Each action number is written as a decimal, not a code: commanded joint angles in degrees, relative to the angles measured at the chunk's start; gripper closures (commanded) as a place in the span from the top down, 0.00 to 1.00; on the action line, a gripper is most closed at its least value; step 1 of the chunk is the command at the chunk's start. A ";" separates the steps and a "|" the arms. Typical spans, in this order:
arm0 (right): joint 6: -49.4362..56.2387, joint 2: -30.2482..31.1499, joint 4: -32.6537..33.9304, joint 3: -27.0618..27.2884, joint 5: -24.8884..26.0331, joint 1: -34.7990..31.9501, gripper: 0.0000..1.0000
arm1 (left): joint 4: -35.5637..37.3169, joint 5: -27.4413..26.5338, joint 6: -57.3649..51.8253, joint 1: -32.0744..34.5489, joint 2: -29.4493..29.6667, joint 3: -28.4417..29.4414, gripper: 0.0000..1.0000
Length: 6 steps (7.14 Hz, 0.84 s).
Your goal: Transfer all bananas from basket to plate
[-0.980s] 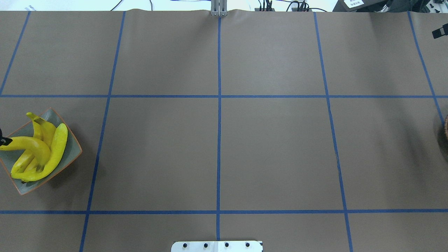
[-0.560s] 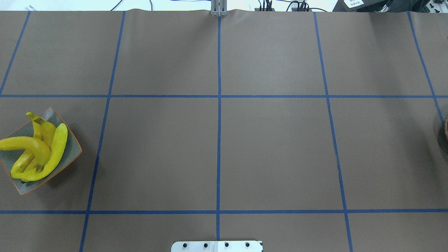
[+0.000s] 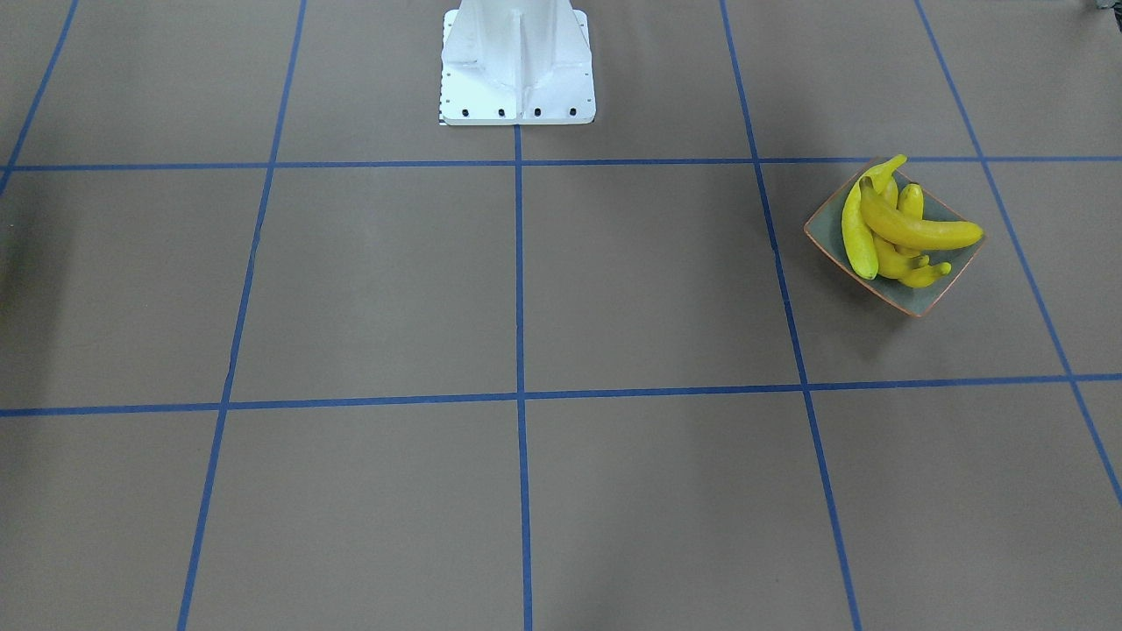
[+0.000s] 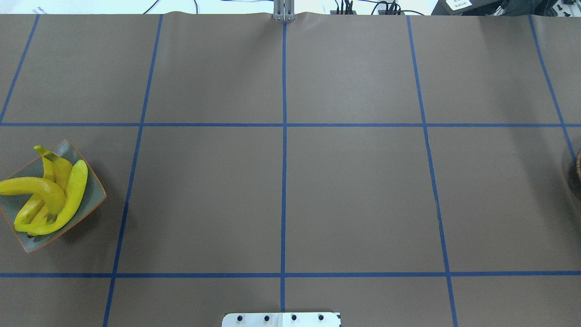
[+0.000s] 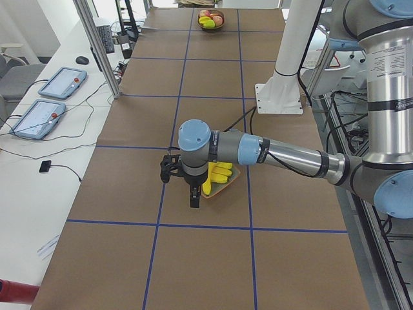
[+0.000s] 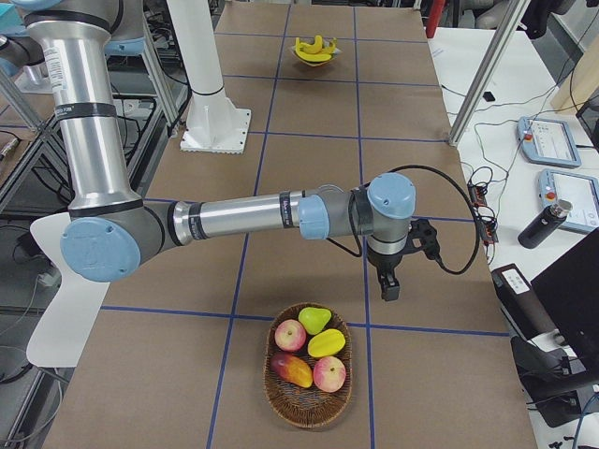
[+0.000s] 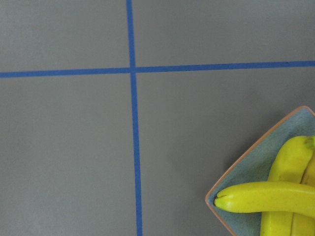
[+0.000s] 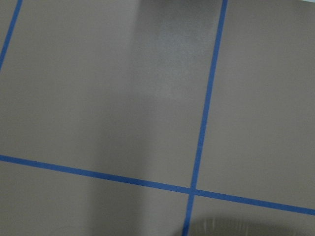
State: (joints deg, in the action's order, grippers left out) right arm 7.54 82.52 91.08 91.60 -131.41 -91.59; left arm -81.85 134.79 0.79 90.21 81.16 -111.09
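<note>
All four bananas [image 4: 72, 195] lay on plate [image 4: 93, 200], left edge of overhead frame; basket [image 6: 304, 404] held only other fruit. Task apparently done. Opening of left jaws, right jaws: could not tell

Four bright-yellow curved toy bananas [image 4: 74, 190] lie piled on the square grey-green glazed plate [image 4: 93, 198] at the robot's left end of the brown paper-covered tabletop [image 4: 354, 195]. The round woven wicker basket [image 6: 309, 412], holding other fruit [image 6: 328, 374], sits at the right end, well apart.
</note>
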 commanded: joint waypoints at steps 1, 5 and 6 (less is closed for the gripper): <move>1.17 2.38 -0.20 -0.27 1.07 -0.52 1.00 | -0.16 0.38 -7.64 2.08 -0.83 0.52 1.00; -3.94 3.26 -3.63 -0.45 0.81 0.44 1.00 | -0.51 0.30 -7.82 1.99 -1.44 1.76 1.00; -3.94 3.26 -3.63 -0.28 0.72 0.45 1.00 | -0.42 0.29 -7.65 1.99 -1.62 1.76 1.00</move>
State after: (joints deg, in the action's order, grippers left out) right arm 3.67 85.72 87.62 91.21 -130.62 -91.26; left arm -82.30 135.17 -6.93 92.23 79.76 -109.37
